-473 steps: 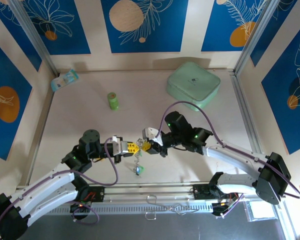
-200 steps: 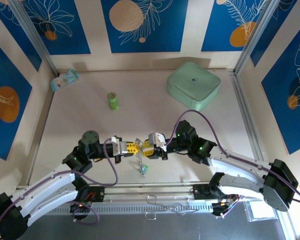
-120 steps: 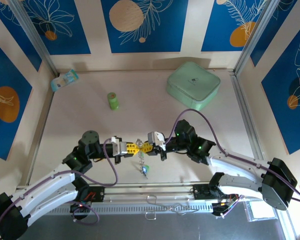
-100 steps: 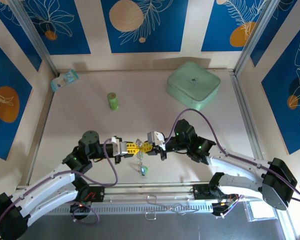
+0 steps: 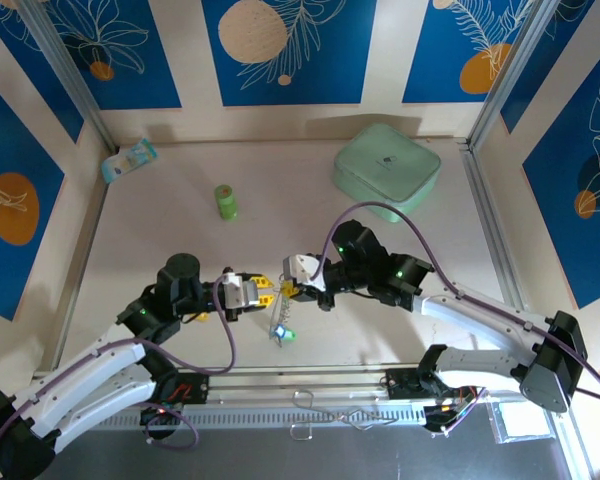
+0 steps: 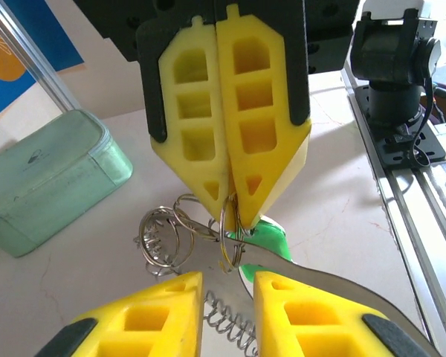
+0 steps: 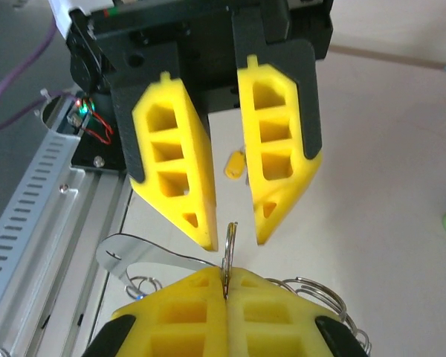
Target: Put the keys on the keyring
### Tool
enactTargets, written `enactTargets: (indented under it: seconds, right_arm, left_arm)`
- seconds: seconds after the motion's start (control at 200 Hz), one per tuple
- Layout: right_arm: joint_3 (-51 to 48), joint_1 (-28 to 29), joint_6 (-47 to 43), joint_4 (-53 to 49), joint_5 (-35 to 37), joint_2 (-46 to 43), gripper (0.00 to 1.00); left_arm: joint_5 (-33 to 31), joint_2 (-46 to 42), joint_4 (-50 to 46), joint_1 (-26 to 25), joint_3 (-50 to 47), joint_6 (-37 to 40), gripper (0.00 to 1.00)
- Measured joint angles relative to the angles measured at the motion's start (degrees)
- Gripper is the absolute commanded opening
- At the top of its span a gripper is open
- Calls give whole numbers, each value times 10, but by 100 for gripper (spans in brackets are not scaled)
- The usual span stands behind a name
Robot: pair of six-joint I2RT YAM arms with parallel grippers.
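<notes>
The keyring (image 7: 229,245), a thin silver ring, stands on edge, pinched in my shut right gripper (image 7: 227,274). Coiled rings and chain (image 6: 160,242) hang from it, along with a flat silver metal strip (image 6: 342,286) and a green-headed key (image 6: 275,238). My left gripper (image 6: 227,279) faces the right gripper (image 6: 229,199) tip to tip. Its fingers (image 7: 175,178) are apart on either side of the ring's top edge and do not squeeze it. From above, the two grippers (image 5: 255,290) (image 5: 292,288) meet near the table's front, with the green key (image 5: 285,335) dangling below. A yellow key (image 7: 236,165) lies on the table.
A green bottle (image 5: 225,201) stands at mid-left. A mint lidded box (image 5: 386,168) sits at the back right, and a small packet (image 5: 130,160) at the back left. The metal rail (image 5: 310,385) runs along the near edge.
My left gripper has opened off the keyring and drawn slightly left. The right gripper shut on the ring and rose a little with it.
</notes>
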Motion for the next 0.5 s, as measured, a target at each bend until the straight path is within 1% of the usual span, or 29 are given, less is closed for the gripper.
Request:
enactTargets:
  seconds: [0.09,0.17,0.34,0.405,0.47,0.5]
  right_arm:
    - [14,9,-10,-29,20,11,0]
    - [24,19,-17,-45,31,19,0]
    - [41,34,-29,-66,52,33,0]
    - [44,36,-33,-69,56,34,0]
    - [45,37,-33,-70,57,34,0]
    - [46,37,-33,-71,57,35,0]
  left_arm:
    - [5,2,-5,0,1,0,26]
    - [9,9,-9,0,3,0,23]
    - [19,12,-17,0,5,2,9]
    - [22,12,-23,0,7,1,6]
    - [24,12,-26,0,9,2,0]
    - [24,12,-27,0,9,1,0]
